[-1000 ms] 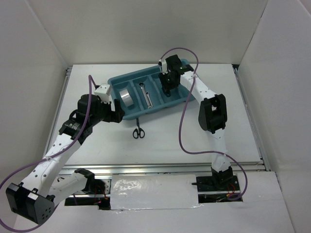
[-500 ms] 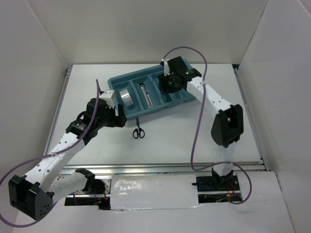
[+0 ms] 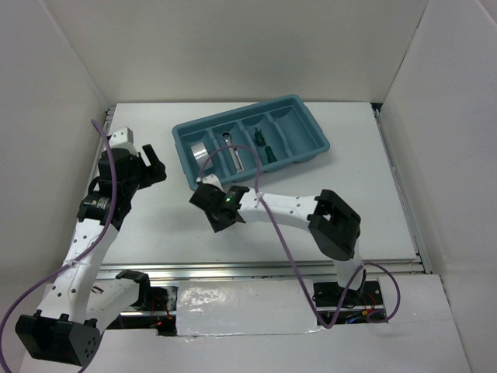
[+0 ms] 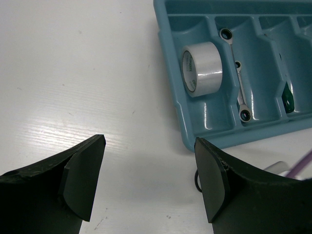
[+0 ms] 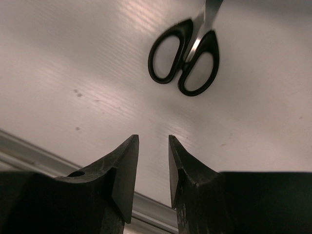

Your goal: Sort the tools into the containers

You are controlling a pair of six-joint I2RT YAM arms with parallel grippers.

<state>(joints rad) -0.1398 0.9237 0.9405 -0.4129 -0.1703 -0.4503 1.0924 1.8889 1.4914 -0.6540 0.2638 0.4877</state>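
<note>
Flat white table, teal-blue tray toward its far side, black-handled scissors lying flat, apart from the tray

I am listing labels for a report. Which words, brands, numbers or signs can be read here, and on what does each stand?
No text can be read.
On the tape roll: small print inside its core, too blurred to read.
On the tray and the scissors: no marking shows.

Bright, even light casts soft, faint shadows.
</note>
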